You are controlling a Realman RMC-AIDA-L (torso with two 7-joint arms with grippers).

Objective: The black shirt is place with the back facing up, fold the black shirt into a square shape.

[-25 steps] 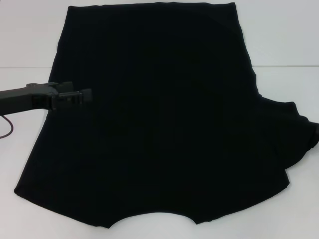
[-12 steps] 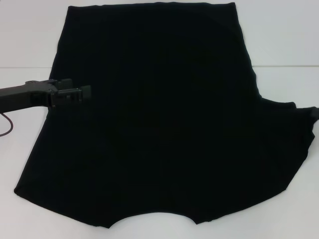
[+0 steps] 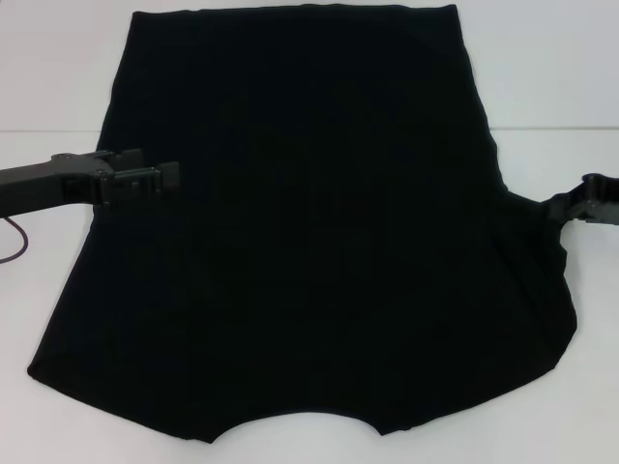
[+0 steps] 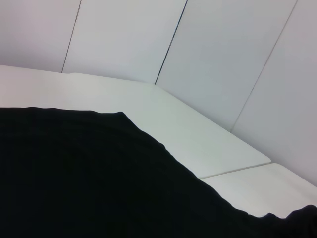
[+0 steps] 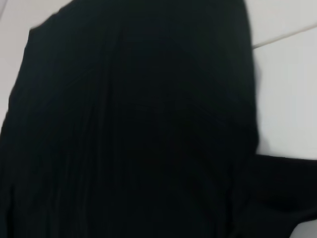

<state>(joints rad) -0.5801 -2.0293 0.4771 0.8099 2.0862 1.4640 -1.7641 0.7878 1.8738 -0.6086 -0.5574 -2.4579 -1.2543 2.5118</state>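
Since the earlier frame, the right hand (image 3: 592, 206) has lifted the 3 o'clock sleeve, seemingly pinching it. Black shirt (image 3: 309, 222) lies flat mid-surface (image 3: 58, 87); left sleeve seems folded. Left hand (image 3: 155, 179) at 9 o'clock, grip unclear.

black shirt (image 3: 300, 222): plain black | table (image 3: 58, 68): white | left gripper (image 3: 160, 177), right gripper (image 3: 580, 205): black

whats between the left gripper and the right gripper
In the head view, only the black shirt lies between them: the left gripper is over its left edge, the right gripper at its right sleeve. Nothing else sits on that stretch.
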